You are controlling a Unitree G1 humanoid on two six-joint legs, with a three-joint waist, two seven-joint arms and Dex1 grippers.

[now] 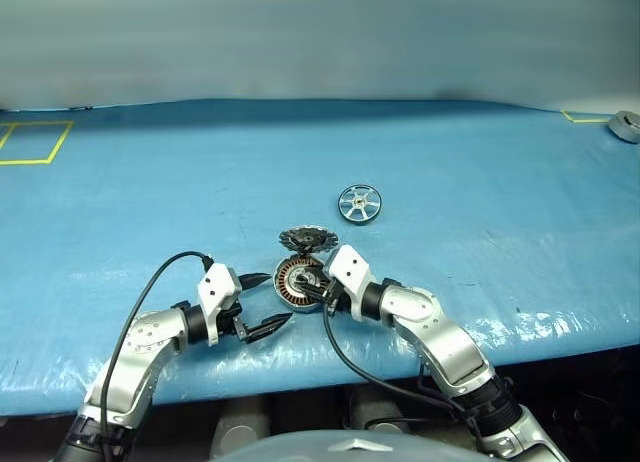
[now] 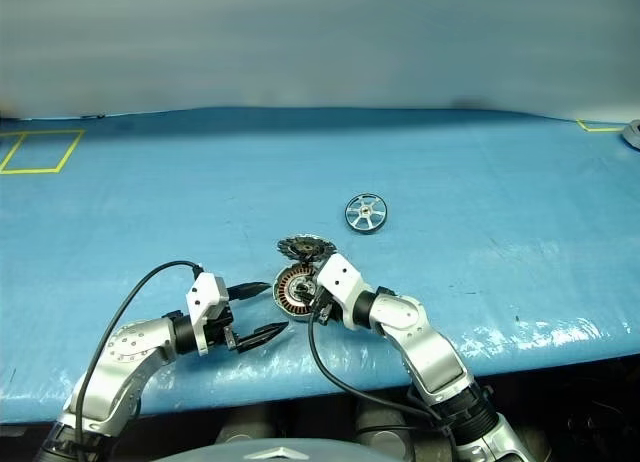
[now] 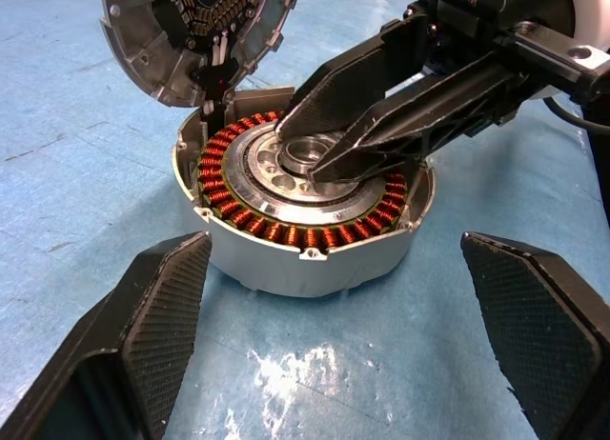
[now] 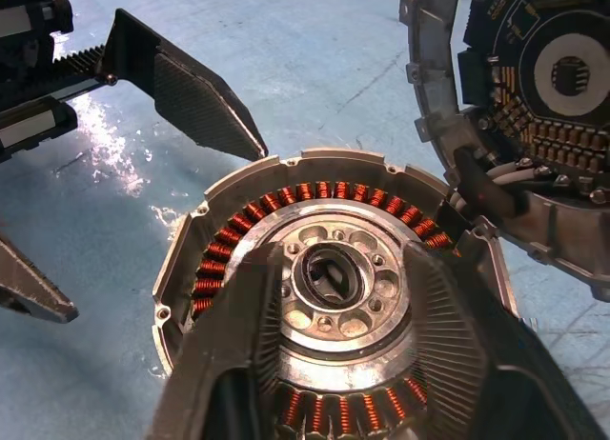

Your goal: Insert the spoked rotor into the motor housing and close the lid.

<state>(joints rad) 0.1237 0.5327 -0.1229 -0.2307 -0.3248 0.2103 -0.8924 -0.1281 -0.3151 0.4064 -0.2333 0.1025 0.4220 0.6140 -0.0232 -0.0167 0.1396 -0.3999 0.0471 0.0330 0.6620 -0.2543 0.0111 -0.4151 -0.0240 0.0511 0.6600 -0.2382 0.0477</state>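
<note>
The setting was a robotics test bench or laboratory workstation, not a domestic or retail space. A wide table (image 1: pixel 120 312) was covered with a blue, slightly wrinkled sheet, glossy where light struck its near edge. Yellow tape outlines (image 1: pixel 32 142) marked rectangular zones at 2 far corners of the surface, consistent with designated placement areas. A plain pale wall (image 1: pixel 320 32) stood directly behind the table. The items laid out were electromechanical parts: an opened motor housing (image 3: pixel 305 221) with copper windings, its hinged lid (image 4: pixel 534 116) carrying a circuit board, and a spoked rotor (image 1: pixel 359 203) set apart on the sheet.
</note>
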